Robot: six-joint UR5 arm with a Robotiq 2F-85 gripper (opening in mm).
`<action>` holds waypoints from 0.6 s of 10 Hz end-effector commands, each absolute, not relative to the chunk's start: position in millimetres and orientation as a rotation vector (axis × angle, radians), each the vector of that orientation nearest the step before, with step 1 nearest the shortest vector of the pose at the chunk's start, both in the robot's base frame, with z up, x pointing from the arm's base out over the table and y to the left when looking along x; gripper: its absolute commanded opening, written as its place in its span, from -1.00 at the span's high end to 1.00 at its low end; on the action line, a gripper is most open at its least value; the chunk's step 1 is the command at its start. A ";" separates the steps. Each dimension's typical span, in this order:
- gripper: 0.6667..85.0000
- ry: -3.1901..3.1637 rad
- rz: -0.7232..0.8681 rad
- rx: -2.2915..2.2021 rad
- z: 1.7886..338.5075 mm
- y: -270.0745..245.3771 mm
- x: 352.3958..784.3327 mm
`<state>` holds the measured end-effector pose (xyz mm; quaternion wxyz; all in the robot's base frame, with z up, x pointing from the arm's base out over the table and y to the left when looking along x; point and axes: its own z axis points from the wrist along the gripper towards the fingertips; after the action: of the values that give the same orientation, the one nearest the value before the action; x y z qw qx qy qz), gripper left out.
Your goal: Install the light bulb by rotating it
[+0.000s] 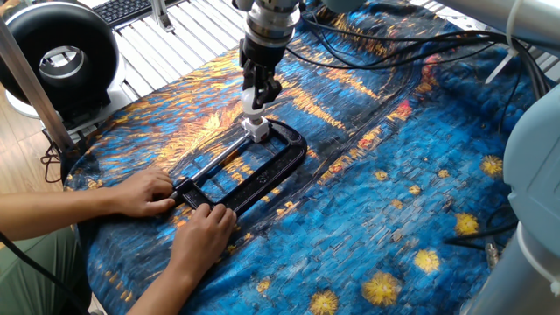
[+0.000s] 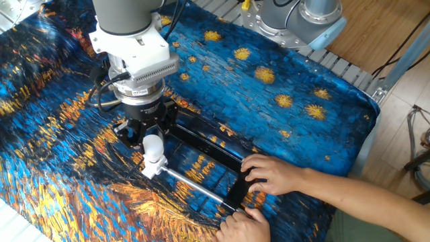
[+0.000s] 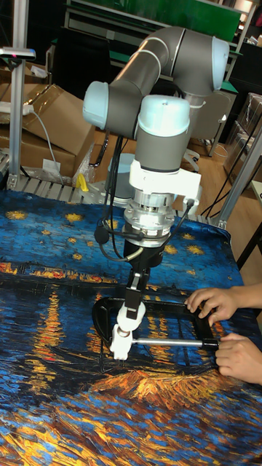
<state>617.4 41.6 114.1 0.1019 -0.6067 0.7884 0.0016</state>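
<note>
Two human hands hold the rig steady at the lower part of each view: one hand (image 2: 274,173) rests on the black C-clamp (image 1: 267,164) frame, the other hand (image 2: 243,226) grips near the end of its metal screw rod (image 2: 195,187). We see the gripper (image 2: 152,141) coming straight down in the left-centre of the other fixed view, its two dark fingers pinching the light bulb (image 2: 154,145) from either side. The bulb sits upright, its short neck meeting the white socket block (image 2: 152,167) that the clamp holds on the painted cloth (image 2: 282,74) (a starry-night print, blue and orange).

In one fixed view the bulb (image 1: 254,113) shows just above the socket block (image 1: 256,129), upper centre of the frame; in the tall fixed view it (image 3: 131,313) hangs left of centre, below the wrist. We cannot tell how deep the thread is engaged.

We judge the risks as follows. If the gripper's axis is tilted from the socket's, turning could cross the thread and jam it. Too hard a squeeze could crack the frosted globe; too light a one would let the fingers slip round it. Twisting also pulls on the cables (image 3: 109,240) looped at the wrist, and torque could swing the clamp toward the nearby hands.
</note>
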 end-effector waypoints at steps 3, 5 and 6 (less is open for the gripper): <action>0.99 2.312 0.036 -1.767 112.2 45.0 619.6; 0.99 2.310 0.038 -1.765 112.4 44.2 619.3; 0.99 2.309 0.036 -1.767 112.5 42.2 618.9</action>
<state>618.2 42.5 111.0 0.1104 -0.6062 0.7876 0.0081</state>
